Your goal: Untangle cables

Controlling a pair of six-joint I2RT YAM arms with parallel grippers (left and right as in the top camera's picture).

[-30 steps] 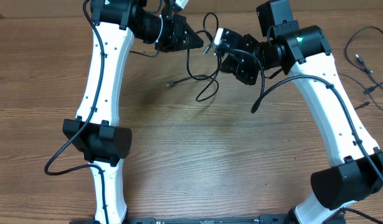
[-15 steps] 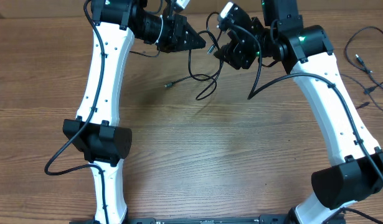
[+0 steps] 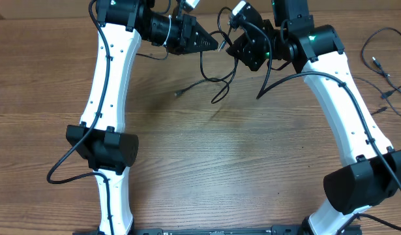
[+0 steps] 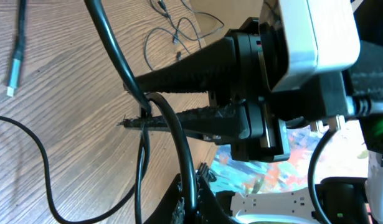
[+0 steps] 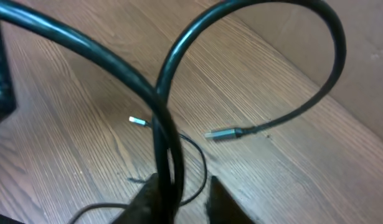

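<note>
Grips cables (image 3: 216,81) in closed left pincer (image 3: 218,47); loops hanging below it above tabletop (image 3: 200,156), plug end (image 3: 179,93) pointing left. State of right pincer (image 3: 231,51): cannot tell.

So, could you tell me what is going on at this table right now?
Two robot arms are untangling a bundle of thin black cables held up over the far side of the brown wooden table. The left gripper is shut, apparently pinching a strand at its tip. The right gripper faces it closely with a cable running between its fingers; whether it grips is unclear. Loops hang above the tabletop, where a silvery plug end dangles loose.
</note>
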